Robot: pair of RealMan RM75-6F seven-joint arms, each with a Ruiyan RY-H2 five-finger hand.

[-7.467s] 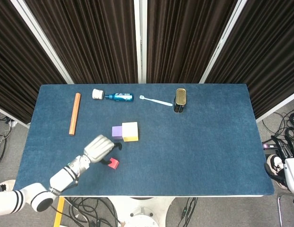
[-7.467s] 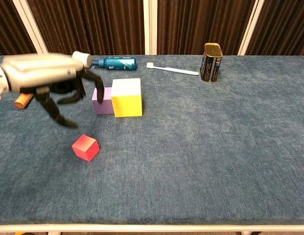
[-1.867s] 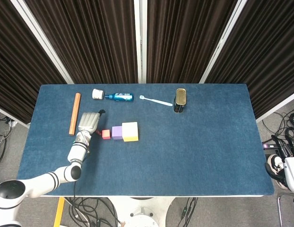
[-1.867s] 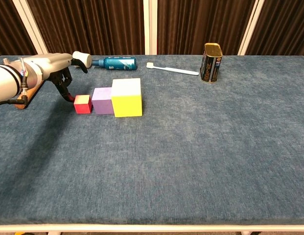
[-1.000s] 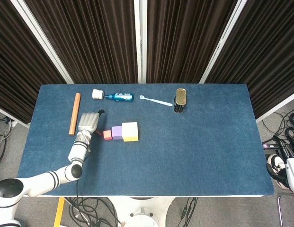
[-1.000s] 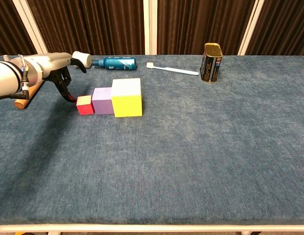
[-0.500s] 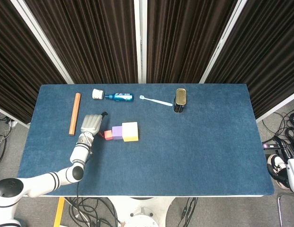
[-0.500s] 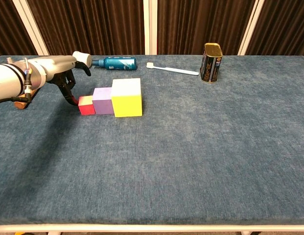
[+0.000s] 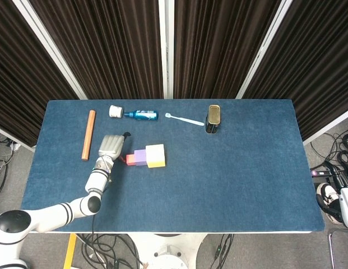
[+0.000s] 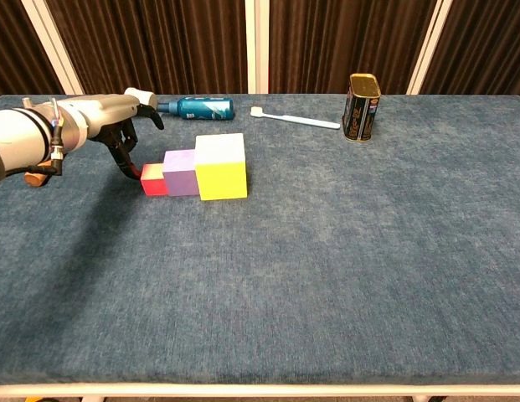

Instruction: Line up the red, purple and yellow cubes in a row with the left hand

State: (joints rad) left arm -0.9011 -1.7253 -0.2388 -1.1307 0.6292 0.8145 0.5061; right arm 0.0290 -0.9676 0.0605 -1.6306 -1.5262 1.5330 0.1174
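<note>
Left hand (image 10: 117,126) shoved red cube (image 10: 152,178) right, whole row shifted; fingertips on it, holding nothing. Right hand partly in view at the head view's right edge.

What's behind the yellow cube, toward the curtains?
Bare blue table right behind the yellow cube, then the blue bottle and toothbrush along the far edge. The chest view hides the strip just behind the cube; the head view shows nothing there.
</note>
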